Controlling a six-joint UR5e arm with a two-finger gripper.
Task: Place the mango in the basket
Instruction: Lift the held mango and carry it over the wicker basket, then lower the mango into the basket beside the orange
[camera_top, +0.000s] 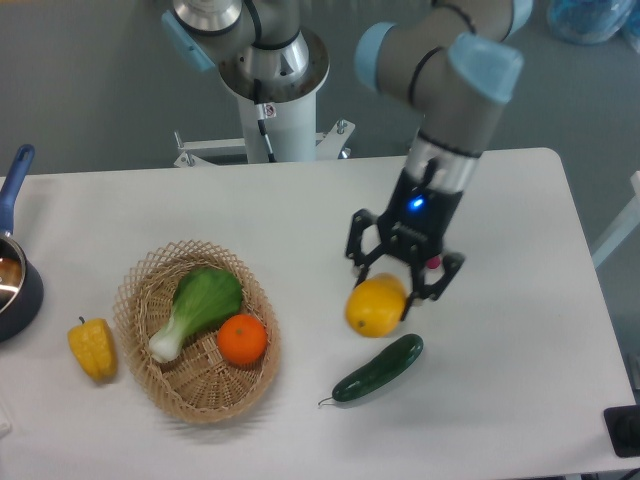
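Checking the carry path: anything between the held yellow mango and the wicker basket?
Nothing: only bare white tabletop separates the glossy yellow mango in the pincer from the tan woven basket, per the fixed camera.

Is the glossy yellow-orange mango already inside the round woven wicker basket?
No. The glossy yellow-orange mango is held in the gripper, well to the right of the round woven wicker basket.

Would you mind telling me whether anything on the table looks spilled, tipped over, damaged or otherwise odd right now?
Nothing stands out. The glossy yellow-orange mango hangs in the gripper, above the table. The round woven wicker basket sits upright holding a leafy green vegetable and a small round orange fruit. The dark green cucumber and lobed yellow bell pepper lie intact.
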